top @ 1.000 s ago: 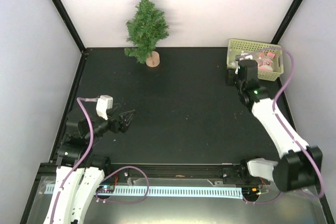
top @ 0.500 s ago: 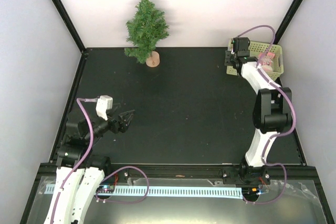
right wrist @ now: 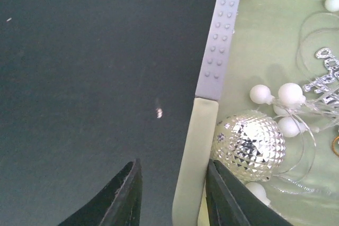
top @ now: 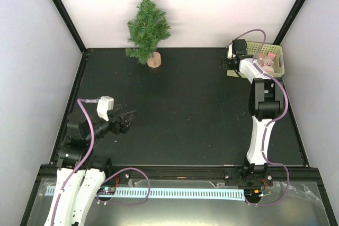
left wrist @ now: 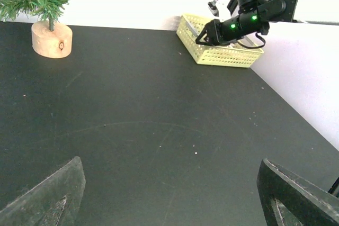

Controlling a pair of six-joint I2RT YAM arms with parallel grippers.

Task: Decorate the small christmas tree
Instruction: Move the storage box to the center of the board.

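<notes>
Currently the right gripper (right wrist: 174, 161) has its jaws apart, straddling the rim of the pale yellow perforated plastic basket (left wrist: 225, 56). A silver faceted ball (right wrist: 249, 144) lies just inside. The small christmas tree (top: 148, 27), dark green and bristly, stands upright far left, well apart. The left gripper (left wrist: 170, 161) gapes wide.
</notes>
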